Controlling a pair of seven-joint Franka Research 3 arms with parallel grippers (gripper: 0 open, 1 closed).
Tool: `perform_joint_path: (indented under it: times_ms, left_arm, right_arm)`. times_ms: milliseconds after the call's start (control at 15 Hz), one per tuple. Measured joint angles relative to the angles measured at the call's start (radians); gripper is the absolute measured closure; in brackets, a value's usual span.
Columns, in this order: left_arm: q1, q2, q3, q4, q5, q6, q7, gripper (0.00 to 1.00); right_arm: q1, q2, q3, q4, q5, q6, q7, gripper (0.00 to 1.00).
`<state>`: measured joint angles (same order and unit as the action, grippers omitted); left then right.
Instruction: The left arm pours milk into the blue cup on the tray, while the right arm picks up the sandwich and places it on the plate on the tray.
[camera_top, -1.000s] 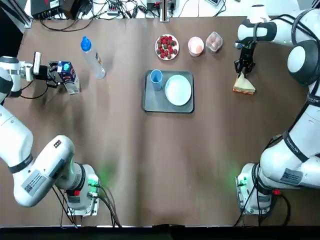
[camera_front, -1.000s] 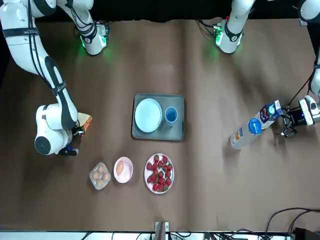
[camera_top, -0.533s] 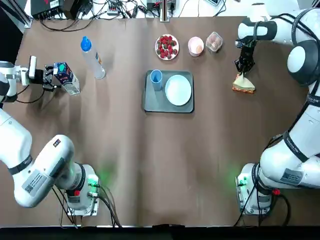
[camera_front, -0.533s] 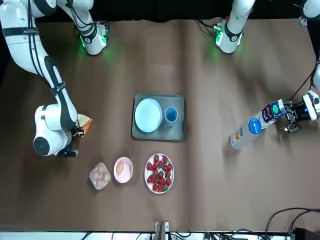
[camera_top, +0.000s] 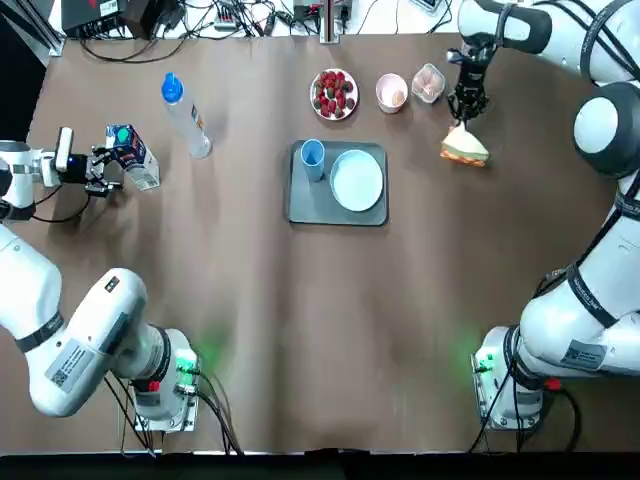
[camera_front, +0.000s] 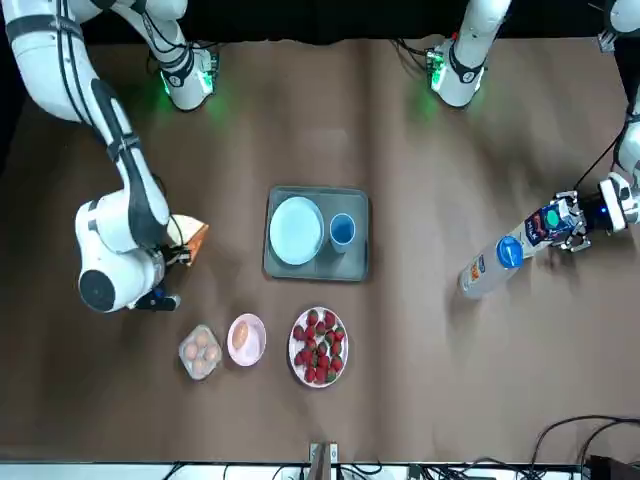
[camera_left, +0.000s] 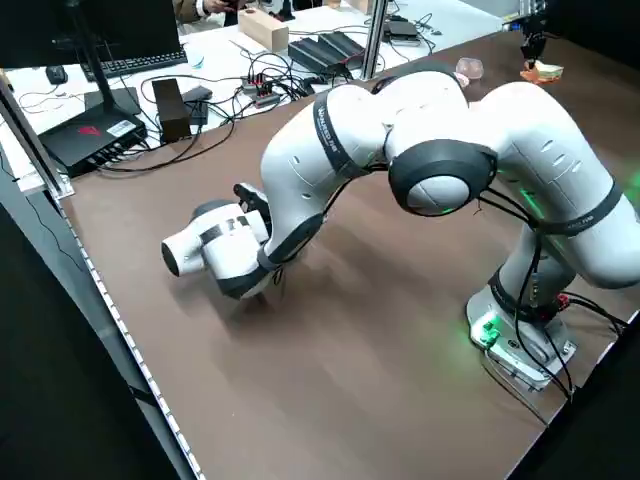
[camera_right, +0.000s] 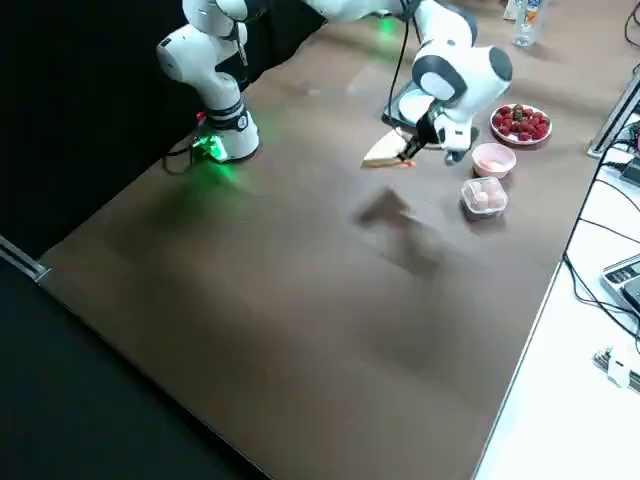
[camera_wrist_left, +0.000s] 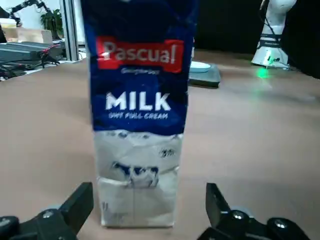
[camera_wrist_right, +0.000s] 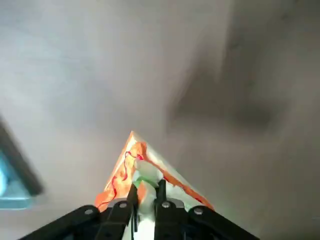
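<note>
"Sandwich wedge: where is it held?"

"Between the closed fingers of the right gripper, above the counter, well apart from the tray and to its right."

"And the left gripper?"

"Its fingers are spread, with the Pascual milk carton standing upright before them, apparently ungripped."

"How much has been done?"

"The sandwich has been picked up; its placing on the light-blue plate is left. For the milk, the carton is yet to be grasped, lifted and tipped over the blue cup."

"What do the containers hold?"

"On the tray, the plate is bare and the cup stands beside it; whether the cup is empty cannot be told. Strawberries are held in the white dish, eggs in the clear plastic box, and one egg-like item in the pink bowl."
</note>
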<state>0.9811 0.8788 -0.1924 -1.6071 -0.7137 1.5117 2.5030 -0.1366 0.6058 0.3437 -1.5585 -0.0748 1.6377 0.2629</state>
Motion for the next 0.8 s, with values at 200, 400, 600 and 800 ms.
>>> perform_joint_path:
  times_ms: [200,400,600,800]
  left_arm:
    - [-0.016,0.000,-0.018,-0.015,0.000,0.000,0.001,0.00]
    - [-0.021,0.000,-0.026,-0.015,-0.025,0.000,0.005,0.00]
    - [-0.024,0.000,-0.028,-0.015,-0.043,0.000,0.009,0.00]
    - [-0.032,0.000,-0.029,-0.015,-0.055,0.000,0.010,0.00]
  right_arm:
    - [0.066,-0.009,0.075,0.033,0.038,0.037,0.211,0.85]
    - [0.173,-0.008,0.082,0.041,0.066,0.133,0.360,0.85]
    - [0.279,0.009,0.082,0.041,0.068,0.248,0.481,0.85]
    - [0.350,0.050,0.078,0.040,0.068,0.391,0.552,0.85]
